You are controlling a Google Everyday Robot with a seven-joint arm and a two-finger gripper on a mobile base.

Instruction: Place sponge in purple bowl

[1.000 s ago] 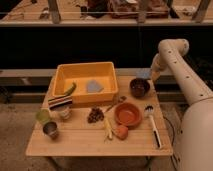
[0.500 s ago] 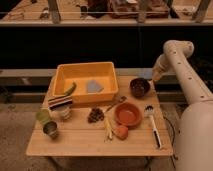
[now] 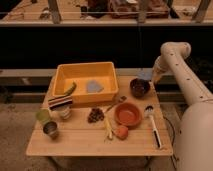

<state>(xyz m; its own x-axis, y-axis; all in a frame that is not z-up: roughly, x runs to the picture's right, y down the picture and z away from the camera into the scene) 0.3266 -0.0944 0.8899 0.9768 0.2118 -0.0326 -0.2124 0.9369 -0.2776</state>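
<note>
- The gripper [image 3: 148, 76] hangs just above and right of the purple bowl [image 3: 139, 87], clamped on the blue-grey sponge [image 3: 145, 74].
- Released from here, the sponge may catch the bowl's far rim and fall beyond the wooden table [image 3: 90, 140].
- The orange bowl [image 3: 128, 114] nearby is a wrong target.

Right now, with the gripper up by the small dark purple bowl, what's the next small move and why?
Probably ease the gripper left and down over the small glossy dark purple bowl. The blue-grey sponge at the gripper sits just above the bowl's far-right rim, not yet centred over it.
</note>
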